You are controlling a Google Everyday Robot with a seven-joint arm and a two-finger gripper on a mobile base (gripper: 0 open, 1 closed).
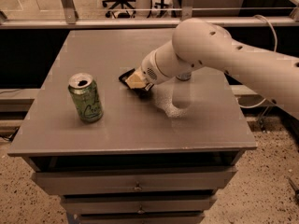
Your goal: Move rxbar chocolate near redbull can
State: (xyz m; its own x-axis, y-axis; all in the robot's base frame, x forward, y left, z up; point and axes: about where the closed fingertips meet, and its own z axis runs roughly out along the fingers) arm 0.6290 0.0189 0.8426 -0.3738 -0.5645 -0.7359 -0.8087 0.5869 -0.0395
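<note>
Camera view looks down on a flat grey table (140,134) with a matte, faintly speckled top and metal drawers (135,181) beneath. The gripper (137,81) sits just above the table's middle, at the end of a smooth, rounded white arm (224,55) reaching in from 3 o'clock. Its pale, yellowish pads are clamped on the rxbar chocolate (125,76), whose dark wrapper pokes out at the 10 o'clock side and again below at 5 o'clock. The bar looks tilted, low over the surface; whether a corner touches the top I cannot tell.

The redbull can (181,96) stands upright at about 3 o'clock from the bar, close by, a slim silver-grey cylinder partly hidden behind the wrist. A wider green can (86,98) with an open silver top stands well apart at 9 o'clock.

I would judge the bar light and fairly stiff, with a slick, crinkly film wrapper that could slide in a loose pinch; taking it across the narrow width near its middle, as here, seems soundest. The tall can looks thin-walled and easy to tip, so the bar wants setting down beside it without a nudge.
</note>
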